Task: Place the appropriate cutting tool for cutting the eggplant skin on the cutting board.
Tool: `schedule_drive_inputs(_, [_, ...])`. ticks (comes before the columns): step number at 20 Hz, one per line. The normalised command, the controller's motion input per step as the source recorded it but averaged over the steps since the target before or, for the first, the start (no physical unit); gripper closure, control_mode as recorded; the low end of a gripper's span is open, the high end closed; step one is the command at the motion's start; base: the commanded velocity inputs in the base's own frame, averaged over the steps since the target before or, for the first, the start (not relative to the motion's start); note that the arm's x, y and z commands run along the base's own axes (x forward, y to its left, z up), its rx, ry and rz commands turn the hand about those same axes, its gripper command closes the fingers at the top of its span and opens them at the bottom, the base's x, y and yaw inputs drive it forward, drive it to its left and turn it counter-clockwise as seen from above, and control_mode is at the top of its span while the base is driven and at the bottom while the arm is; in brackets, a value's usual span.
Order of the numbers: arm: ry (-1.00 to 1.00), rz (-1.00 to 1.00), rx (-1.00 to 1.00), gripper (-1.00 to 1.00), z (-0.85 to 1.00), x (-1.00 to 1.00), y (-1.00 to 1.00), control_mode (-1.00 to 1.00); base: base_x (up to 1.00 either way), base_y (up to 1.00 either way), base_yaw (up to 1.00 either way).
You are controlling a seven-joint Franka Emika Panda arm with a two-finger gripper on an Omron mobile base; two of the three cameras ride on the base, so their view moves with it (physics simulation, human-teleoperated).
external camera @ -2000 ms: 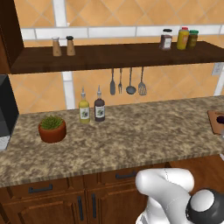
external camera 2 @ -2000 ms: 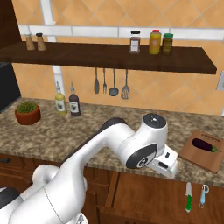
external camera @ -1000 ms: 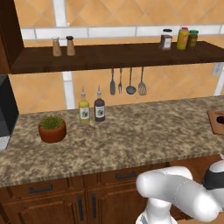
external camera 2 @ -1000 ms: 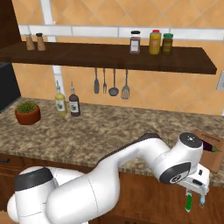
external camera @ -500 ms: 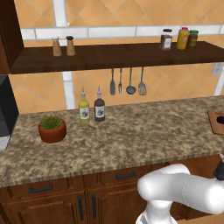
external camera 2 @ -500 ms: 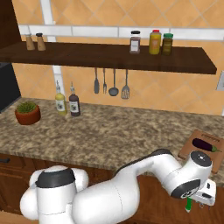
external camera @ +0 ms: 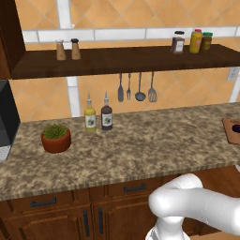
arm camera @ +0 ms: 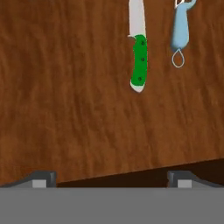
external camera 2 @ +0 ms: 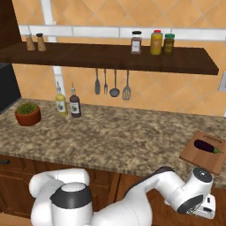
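Potted plant (external camera: 56, 137) and two bottles (external camera: 98, 115) on granite counter (external camera: 140, 145), utensils (external camera: 136, 87) hanging above

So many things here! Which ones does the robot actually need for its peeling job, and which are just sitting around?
Part of the job:
- eggplant
- cutting board under it
- light blue peeler
- gripper, jaws apart

Just lying about:
- green-handled knife beside the peeler
- potted plant
- two bottles on the counter
- hanging utensils
- shelf jars

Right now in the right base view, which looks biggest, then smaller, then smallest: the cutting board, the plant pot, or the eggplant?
1. cutting board
2. plant pot, though it stands farther from the camera, so this is only how it looks
3. eggplant
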Motion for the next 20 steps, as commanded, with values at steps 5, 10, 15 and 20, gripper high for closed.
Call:
schedule_drive_inputs(5, [0.21, 0.01, 0.0, -1.0, -0.5, -0.06, 0.0, -1.0, 0.0, 0.0, 0.0])
schedule_drive_inputs(10, [0.25, 0.0, 0.0, -1.0, -0.37, -0.21, 0.0, -1.0, 0.0, 0.0, 0.0])
schedule_drive_inputs(15, [0.24, 0.01, 0.0, -1.0, -0.27, -0.39, 0.0, -1.0, 0.0, 0.0, 0.0])
schedule_drive_inputs(20, [0.13, 0.0, 0.0, -1.0, -0.04, -0.71, 0.0, -1.0, 0.0, 0.0, 0.0])
